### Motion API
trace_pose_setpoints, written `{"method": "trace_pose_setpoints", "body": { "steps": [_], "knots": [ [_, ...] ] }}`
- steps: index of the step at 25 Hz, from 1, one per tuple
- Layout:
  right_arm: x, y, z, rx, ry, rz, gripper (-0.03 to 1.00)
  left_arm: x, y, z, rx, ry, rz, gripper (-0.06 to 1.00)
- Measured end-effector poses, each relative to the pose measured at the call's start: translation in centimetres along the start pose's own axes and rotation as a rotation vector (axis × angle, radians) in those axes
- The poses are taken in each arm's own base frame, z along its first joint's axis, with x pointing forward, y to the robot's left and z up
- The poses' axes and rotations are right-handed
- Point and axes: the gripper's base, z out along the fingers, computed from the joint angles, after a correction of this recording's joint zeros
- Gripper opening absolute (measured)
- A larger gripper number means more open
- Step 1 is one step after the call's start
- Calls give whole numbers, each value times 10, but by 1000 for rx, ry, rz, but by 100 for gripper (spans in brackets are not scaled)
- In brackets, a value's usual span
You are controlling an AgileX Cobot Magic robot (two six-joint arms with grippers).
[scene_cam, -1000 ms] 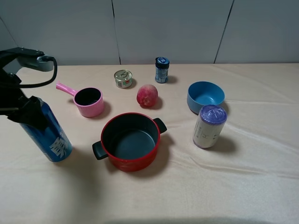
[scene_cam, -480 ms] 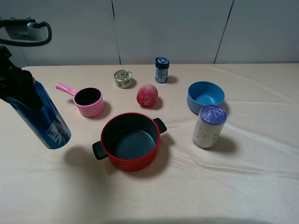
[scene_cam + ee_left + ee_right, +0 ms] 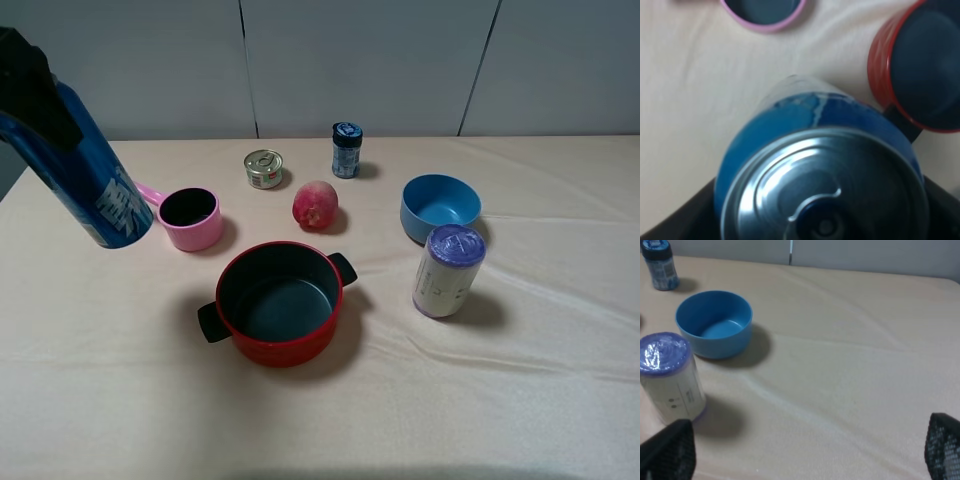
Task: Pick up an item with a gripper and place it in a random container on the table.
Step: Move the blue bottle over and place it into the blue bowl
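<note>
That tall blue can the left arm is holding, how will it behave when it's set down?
The blue can looks rigid and glossy, so it may slip in the left gripper, which holds it tilted. Tall and narrow, it would probably tip if released off-vertical, then roll, being round.

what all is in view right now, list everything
drink can: 1, shiny blue with white markings, tilted in the air at far left
handled cup: 1, pink, left of centre
pot: 1, red with black handles, centre front
tin: 1, silver top, back
jar: 1, dark blue cap, back centre
fruit: 1, red-pink, behind the pot
bowl: 1, light blue, right
cylinder: 1, white with purple top, in front of the bowl
table: 1, beige cloth
left claw: 1, black, gripping the can
right claw: 1, black, open, empty
</note>
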Motion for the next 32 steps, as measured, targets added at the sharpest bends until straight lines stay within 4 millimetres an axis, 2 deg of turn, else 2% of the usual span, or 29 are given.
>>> {"method": "trace_pose_setpoints", "body": {
  "steps": [11,21,28,32],
  "knots": [
    [0,0,0,0,0,0,69,-2,-5,0,28,-10,3,68],
    [0,0,0,0,0,0,69,-6,-46,9,28,35,168,68],
    [0,0,0,0,0,0,69,-40,-57,36,24,97,183,68],
    [0,0,0,0,0,0,69,-61,-75,54,34,124,242,68]
  ]
}}
